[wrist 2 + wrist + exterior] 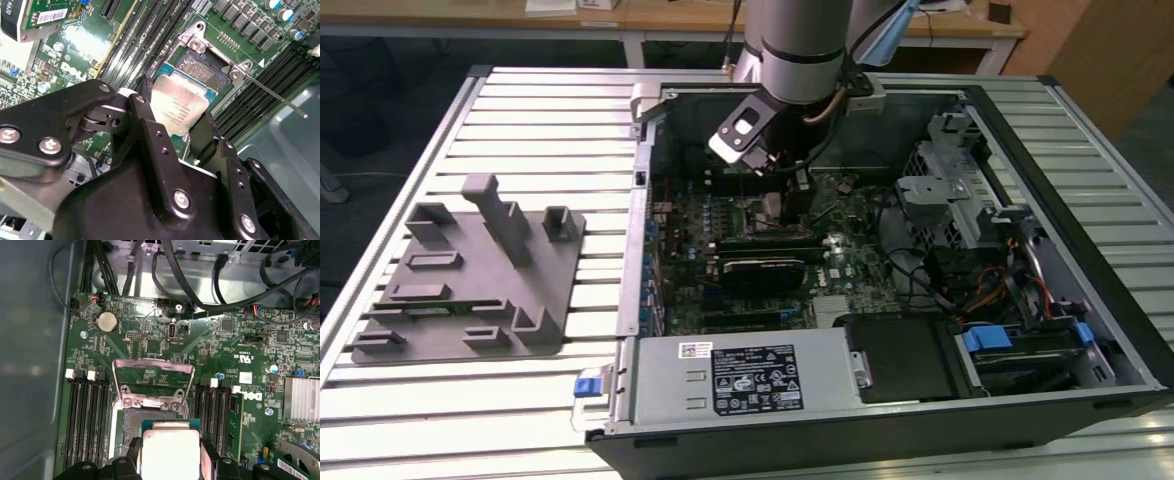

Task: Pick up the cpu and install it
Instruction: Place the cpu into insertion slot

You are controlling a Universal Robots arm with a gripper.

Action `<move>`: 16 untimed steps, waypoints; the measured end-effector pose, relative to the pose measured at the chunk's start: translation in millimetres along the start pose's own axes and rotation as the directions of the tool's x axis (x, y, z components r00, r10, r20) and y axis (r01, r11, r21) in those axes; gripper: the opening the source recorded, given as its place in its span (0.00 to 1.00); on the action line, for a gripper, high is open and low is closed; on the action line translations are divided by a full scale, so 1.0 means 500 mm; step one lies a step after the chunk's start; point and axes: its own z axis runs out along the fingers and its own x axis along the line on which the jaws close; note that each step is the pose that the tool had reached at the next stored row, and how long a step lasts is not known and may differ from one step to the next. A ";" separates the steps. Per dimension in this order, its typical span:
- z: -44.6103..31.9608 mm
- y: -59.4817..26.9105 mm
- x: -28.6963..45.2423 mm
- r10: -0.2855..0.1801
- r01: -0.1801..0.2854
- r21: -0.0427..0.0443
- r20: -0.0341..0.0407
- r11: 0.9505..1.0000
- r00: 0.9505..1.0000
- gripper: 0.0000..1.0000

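The black claw [174,114] pinched the thin, square, silvery-grey cpu [181,102] by its edges, just over the open metal-framed socket [201,64] on the green motherboard [75,45], inside the open black computer case [1110,300] on the ribbed aluminium bench [467,420].

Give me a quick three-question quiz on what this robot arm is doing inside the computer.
1. True or false: the gripper is shut on the cpu.
2. The socket's metal load plate is: A) clamped down, B) flipped open, C) lying outside the case.
3. Fill in: in the exterior view, the grey fixture tray lies to the computer case's ____.

Key: 1 true; 2 B; 3 left.
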 end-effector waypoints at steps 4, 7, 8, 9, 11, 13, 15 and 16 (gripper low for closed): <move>0.004 0.002 0.003 0.000 0.000 0.001 0.000 1.000 1.000 0.54; 0.007 0.002 0.007 0.000 0.000 0.001 0.000 1.000 1.000 0.54; 0.008 0.003 0.008 0.000 0.000 0.001 0.000 1.000 1.000 0.54; 0.009 0.003 0.008 0.002 -0.002 0.001 0.000 1.000 1.000 0.54; 0.011 0.002 0.010 0.005 -0.005 0.001 0.000 1.000 1.000 0.54; 0.015 0.003 0.013 0.007 -0.007 0.001 0.000 1.000 1.000 0.54; 0.018 0.003 0.017 0.007 -0.007 0.001 0.000 1.000 1.000 0.54; 0.019 0.003 0.019 0.007 -0.007 0.001 0.000 1.000 1.000 0.54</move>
